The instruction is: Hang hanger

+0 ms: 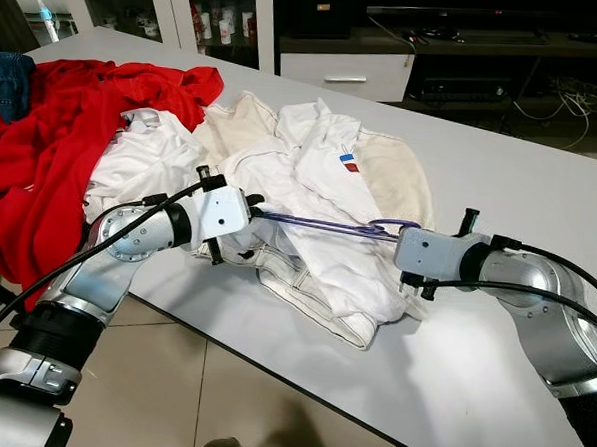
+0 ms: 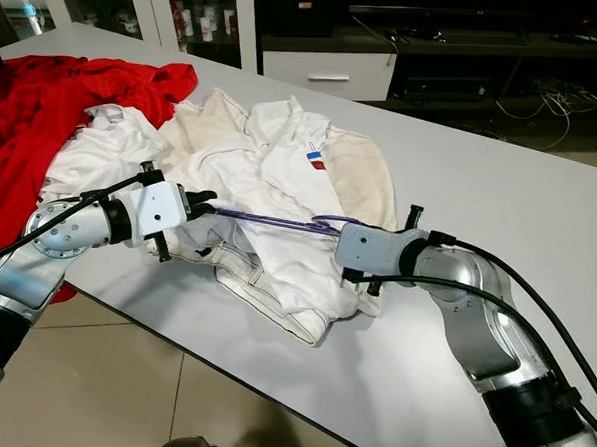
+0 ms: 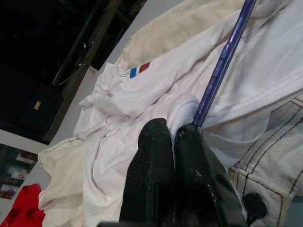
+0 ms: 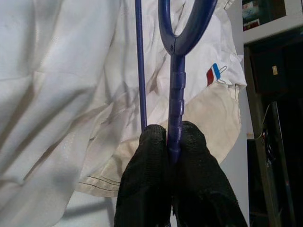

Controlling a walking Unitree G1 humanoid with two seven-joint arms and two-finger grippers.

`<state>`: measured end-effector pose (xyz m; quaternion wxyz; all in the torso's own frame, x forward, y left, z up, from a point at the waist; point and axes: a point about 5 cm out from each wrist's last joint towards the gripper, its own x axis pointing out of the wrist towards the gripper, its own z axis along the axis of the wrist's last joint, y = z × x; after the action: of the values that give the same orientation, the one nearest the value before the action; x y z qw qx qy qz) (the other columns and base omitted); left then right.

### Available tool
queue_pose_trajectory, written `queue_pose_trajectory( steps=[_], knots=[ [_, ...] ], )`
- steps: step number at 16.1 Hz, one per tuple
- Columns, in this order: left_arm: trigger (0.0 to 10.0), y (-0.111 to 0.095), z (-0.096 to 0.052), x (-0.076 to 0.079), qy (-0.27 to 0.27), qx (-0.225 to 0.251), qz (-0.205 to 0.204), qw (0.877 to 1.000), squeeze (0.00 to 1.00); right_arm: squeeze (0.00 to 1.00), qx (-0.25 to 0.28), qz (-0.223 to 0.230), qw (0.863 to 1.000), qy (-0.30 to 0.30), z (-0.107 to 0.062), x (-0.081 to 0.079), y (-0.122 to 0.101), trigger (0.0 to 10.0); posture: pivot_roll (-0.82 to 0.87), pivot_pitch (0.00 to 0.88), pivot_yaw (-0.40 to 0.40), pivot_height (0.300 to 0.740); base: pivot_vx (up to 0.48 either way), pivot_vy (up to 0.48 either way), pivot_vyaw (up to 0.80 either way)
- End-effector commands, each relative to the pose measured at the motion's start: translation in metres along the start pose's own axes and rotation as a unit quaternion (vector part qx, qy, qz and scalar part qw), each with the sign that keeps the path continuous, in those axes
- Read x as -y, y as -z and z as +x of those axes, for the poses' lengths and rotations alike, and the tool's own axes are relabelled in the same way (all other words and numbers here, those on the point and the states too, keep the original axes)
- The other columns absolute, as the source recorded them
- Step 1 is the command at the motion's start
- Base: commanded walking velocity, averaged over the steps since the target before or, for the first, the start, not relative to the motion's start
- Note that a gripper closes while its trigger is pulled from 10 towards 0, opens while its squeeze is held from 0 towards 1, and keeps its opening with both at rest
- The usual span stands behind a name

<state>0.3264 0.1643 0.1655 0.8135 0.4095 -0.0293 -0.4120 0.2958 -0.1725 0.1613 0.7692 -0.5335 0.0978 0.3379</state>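
Note:
A thin blue hanger (image 1: 323, 225) stretches level between my two grippers, just above a white garment (image 1: 311, 184) heaped on the white table (image 1: 540, 196). My left gripper (image 1: 252, 212) is shut on one end of the hanger (image 3: 220, 71), pinching a fold of white cloth with it. At the other end my right gripper (image 1: 390, 231) is shut on the hanger's ridged shoulder arm, and the curved hook (image 4: 187, 23) points away from the fingertips (image 4: 154, 142). The garment carries a small blue and red badge (image 1: 350, 162).
A red garment (image 1: 73, 122) lies piled at the table's left, with blue denim (image 1: 6, 78) behind it. The near table edge runs across below my arms over a tiled floor (image 1: 220, 380). Cabinets and a low shelf with cables stand behind.

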Motion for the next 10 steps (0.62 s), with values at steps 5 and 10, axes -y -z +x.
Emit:
queue_pose_trajectory(
  steps=[5,10],
  knots=[
    [0.0,-0.012,0.008,-0.004,0.015,0.018,0.029,0.999,0.0,0.0,0.022,-0.007,1.0,-0.005,-0.003,0.002,-0.007,10.0,0.15,0.0,0.03,0.74,0.0,0.0,0.0],
    [0.0,-0.006,0.003,-0.009,0.007,0.004,0.034,0.999,0.0,0.0,0.001,-0.004,1.0,-0.011,-0.015,0.005,0.008,10.0,0.14,0.0,0.029,0.74,0.0,0.0,0.0]
  ],
)
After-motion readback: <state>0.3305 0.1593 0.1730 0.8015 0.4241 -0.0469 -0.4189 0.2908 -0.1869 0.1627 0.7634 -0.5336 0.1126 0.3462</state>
